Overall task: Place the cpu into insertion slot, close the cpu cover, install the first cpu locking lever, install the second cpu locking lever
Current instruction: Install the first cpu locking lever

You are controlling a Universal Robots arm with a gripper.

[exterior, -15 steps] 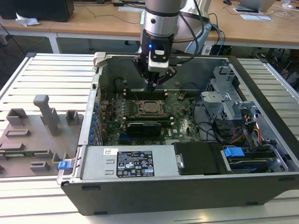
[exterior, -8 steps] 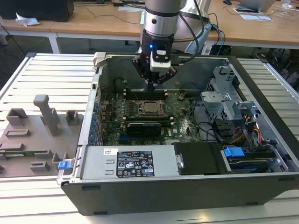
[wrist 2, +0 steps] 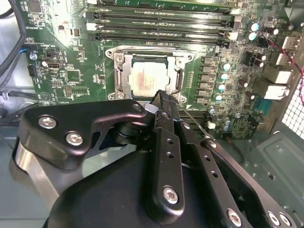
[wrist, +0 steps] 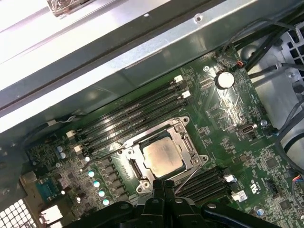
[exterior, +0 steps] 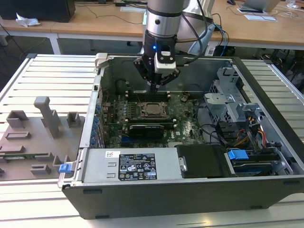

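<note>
One cpu [wrist 2: 148, 80], probably one cpu cover [wrist 2: 121, 71].

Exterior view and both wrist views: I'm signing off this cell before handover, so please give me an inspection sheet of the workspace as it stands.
Surface: green motherboard inside an open computer case.
Job's things: cpu seated in the insertion slot; cpu cover down around it; one thin locking lever slants up beside the slot.
Clutter: grey fixture blocks and a blue clip on the slatted metal table, at the exterior view's left.
Pincer: shut, tips in the air above the slot, clear of the lever.
Cables: black, red and orange wires at the case's exterior-view right.
Surroundings: wooden desks behind.
</note>
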